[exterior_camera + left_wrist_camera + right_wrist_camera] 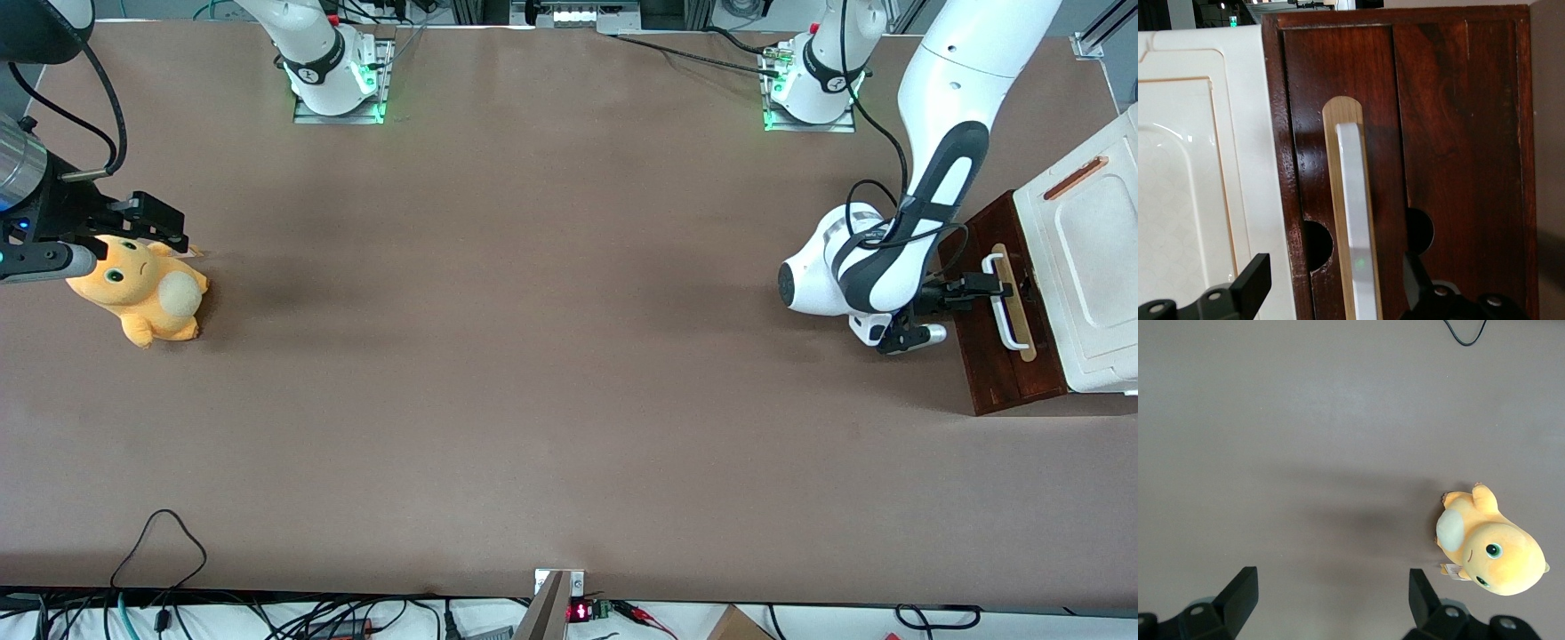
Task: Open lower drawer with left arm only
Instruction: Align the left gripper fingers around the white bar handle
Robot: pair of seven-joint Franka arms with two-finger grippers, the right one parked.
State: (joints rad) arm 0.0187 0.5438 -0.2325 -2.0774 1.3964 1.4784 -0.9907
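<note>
- The gripper (1331, 293) of the left arm (889, 267) hangs at the lower drawer (1458, 167), fingers (1251, 283) spread apart on either side of the white bar handle (1355, 220), not yet closed on it.
- The drawer sits at the working arm's end of the table (533, 356), under the white cabinet top (1085, 258).
- The wooden front looks stiff and fairly heavy; the bar is rigid, perhaps slippery. Its middle seems the best hold.
- A plush toy (147, 289) lies toward the parked arm's end.
</note>
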